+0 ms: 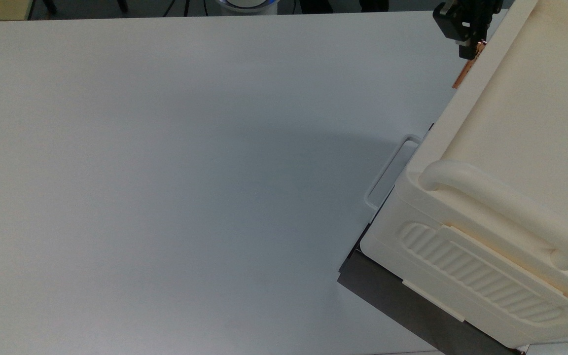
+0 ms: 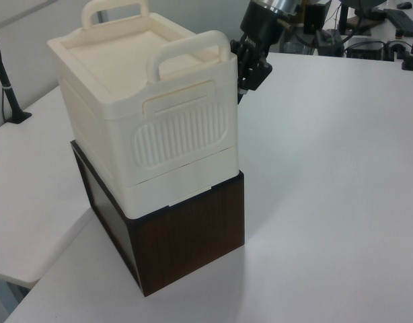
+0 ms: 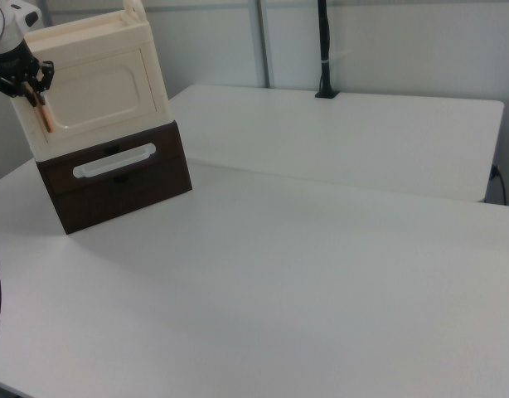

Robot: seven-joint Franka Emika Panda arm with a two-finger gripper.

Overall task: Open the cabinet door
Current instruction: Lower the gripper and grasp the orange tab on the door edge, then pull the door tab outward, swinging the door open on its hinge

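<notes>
Pulling the stiff, light cream plastic cabinet door point(image 3: 97, 93), upper left in the right view, you take its copper-orange bar handle point(image 3: 46, 117); whether the tool point(image 3: 28, 94) has closed on it cannot be told.

Even, diffuse indoor light; all three views bright, no hard glare. In the top view a broad soft shadow lies on the white table point(image 1: 165, 172) beside the cream cabinet point(image 1: 511, 148), fading toward the table's middle. In the right view a faint shadow falls below the dark wooden base point(image 3: 113, 186). Left view slightly soft; far background desks out of focus.
</notes>
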